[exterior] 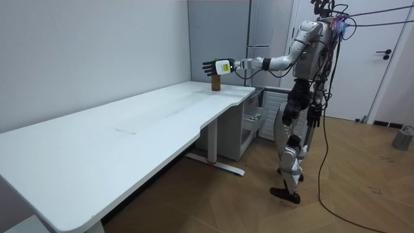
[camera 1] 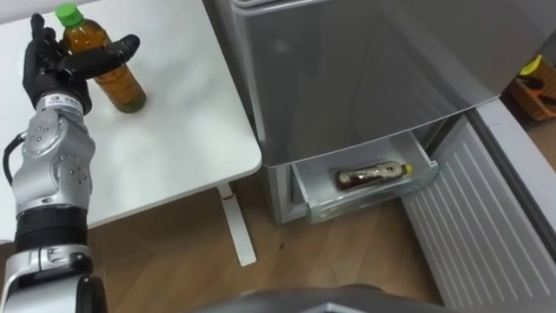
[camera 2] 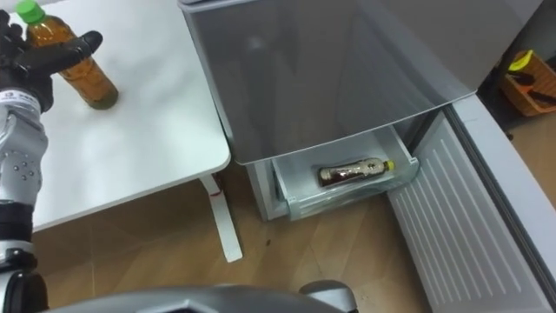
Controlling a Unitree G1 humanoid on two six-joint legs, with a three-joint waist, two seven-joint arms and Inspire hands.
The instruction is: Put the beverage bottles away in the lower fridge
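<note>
An amber tea bottle (camera 1: 120, 84) with a green cap stands upright on the white table (camera 1: 174, 139) at its far left. My left hand (camera 1: 54, 68) is open right beside it, fingers pointing up behind the bottle and the thumb stretched across its front. In the room view the left arm reaches out over the table's end to the bottle (exterior: 216, 83). A second brown bottle (camera 1: 372, 176) with a yellow cap lies on its side in the pulled-out lower fridge drawer (camera 1: 360, 207). My right hand (exterior: 313, 120) hangs by my hip.
The grey fridge (camera 1: 365, 69) stands right of the table, its lower door (camera 1: 486, 217) swung open to the right. An orange box (camera 1: 537, 89) sits on the floor at far right. I stand in front of the table's end and the fridge.
</note>
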